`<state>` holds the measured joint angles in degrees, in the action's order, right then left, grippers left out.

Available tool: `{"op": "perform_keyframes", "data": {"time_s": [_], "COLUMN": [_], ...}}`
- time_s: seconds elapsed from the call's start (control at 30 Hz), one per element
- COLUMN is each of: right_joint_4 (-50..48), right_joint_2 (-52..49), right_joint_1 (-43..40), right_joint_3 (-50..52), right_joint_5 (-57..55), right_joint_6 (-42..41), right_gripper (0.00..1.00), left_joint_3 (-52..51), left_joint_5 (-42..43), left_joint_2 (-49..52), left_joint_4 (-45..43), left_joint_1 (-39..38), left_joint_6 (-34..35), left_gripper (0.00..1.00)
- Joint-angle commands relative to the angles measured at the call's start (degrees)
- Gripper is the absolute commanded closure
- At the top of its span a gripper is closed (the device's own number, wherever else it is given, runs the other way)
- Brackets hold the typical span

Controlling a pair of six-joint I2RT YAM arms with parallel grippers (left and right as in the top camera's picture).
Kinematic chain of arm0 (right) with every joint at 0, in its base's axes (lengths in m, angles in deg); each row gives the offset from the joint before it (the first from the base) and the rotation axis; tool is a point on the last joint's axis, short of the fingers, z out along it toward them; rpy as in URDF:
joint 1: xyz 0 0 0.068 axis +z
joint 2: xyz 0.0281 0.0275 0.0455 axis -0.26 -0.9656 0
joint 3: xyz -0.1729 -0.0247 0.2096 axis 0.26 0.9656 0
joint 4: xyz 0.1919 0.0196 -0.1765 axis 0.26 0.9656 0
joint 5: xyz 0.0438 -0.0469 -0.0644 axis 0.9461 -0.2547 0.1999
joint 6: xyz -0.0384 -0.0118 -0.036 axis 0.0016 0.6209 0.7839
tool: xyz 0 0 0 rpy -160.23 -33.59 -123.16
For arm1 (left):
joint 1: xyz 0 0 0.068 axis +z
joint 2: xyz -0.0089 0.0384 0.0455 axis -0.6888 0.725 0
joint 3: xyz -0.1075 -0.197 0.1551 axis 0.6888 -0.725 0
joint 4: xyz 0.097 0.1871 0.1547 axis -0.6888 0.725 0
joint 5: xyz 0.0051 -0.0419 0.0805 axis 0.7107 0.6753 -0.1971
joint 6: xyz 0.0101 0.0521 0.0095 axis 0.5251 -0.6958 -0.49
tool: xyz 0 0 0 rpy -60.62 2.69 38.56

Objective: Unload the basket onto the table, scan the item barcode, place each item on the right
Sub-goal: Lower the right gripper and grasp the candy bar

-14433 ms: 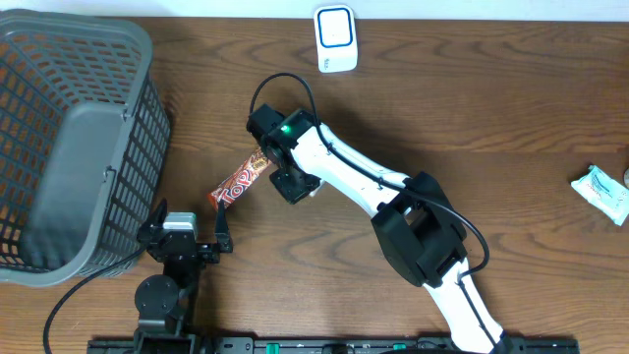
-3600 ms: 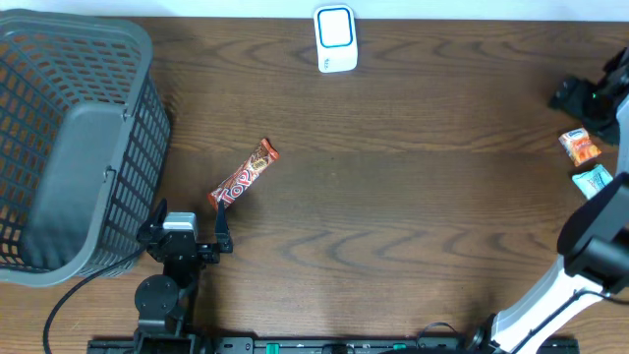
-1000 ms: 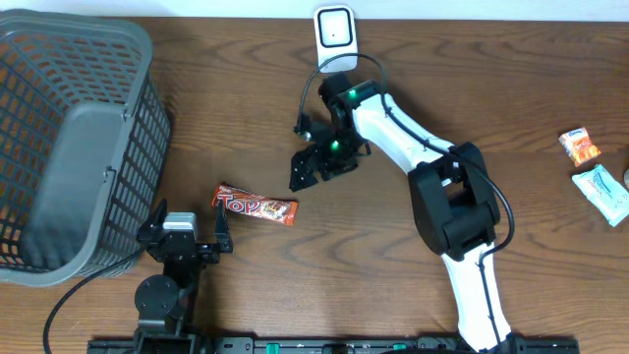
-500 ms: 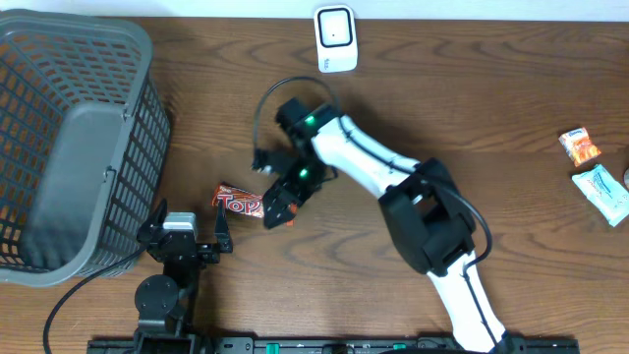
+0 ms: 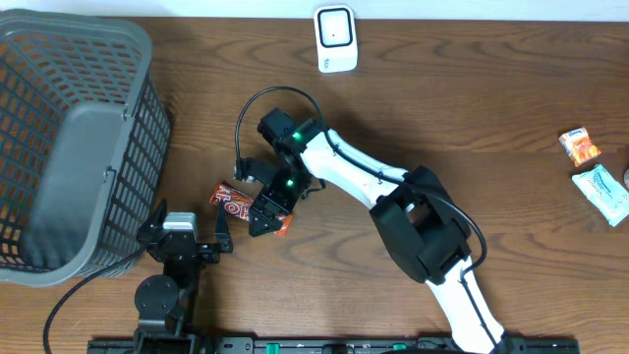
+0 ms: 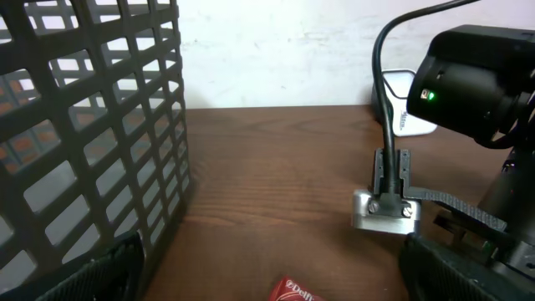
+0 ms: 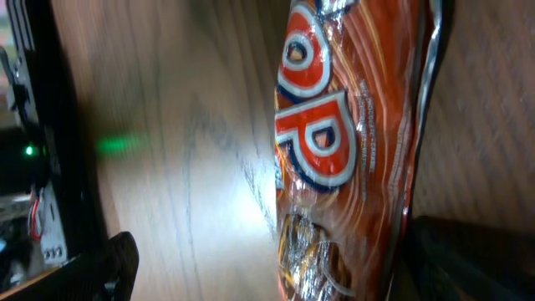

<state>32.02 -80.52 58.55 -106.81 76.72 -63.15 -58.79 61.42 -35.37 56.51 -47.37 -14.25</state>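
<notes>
Because I mean to lift the candy bar [image 7: 351, 150] toward the scanner [image 5: 335, 37], my right gripper [image 5: 267, 218] hangs over it, jaws wide, empty.

Overhead, soft even light falls on the table [image 5: 511, 98], shadows faint. The right wrist view is blurred, with white glare on the wood beside the shiny candy bar [image 7: 351, 142] and a green glow left.
</notes>
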Motion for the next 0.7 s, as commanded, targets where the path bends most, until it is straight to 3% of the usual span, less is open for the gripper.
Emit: {"op": "perform_keyframes", "data": {"time_s": [0.0,0.17,0.27,0.43,0.53,0.67], "right_joint_4": [-2.7,-3.0,-2.4,-1.4,-1.2,-0.2], "right_joint_2": [-3.3,-5.1,-6.4,-6.9,-6.9,-6.9], "right_joint_1": [0.6,0.7,0.8,1.3,2.1,4.7], "right_joint_3": [5.6,6.1,6.1,6.1,5.7,5.6], "right_joint_5": [-5.7,-6.0,-9.1,-16.7,-18.5,-25.9], "right_joint_6": [-3.2,-8.6,-14.9,-24.2,-24.7,-27.3], "right_gripper": [0.01,0.01,0.08,0.05,0.06,0.19], "left_joint_3": [-1.0,-1.0,-1.0,-1.0,-1.0,-1.0], "left_joint_5": [-0.5,-0.5,-0.5,-0.5,-0.5,-0.5], "left_joint_2": [-0.4,-0.4,-0.4,-0.4,-0.4,-0.4], "left_joint_4": [2.1,2.1,2.1,2.1,2.1,2.1], "left_joint_1": [0.2,0.2,0.2,0.2,0.2,0.2], "left_joint_6": [0.5,0.5,0.5,0.5,0.5,0.5], "left_gripper": [0.02,0.02,0.02,0.02,0.02,0.02]}}
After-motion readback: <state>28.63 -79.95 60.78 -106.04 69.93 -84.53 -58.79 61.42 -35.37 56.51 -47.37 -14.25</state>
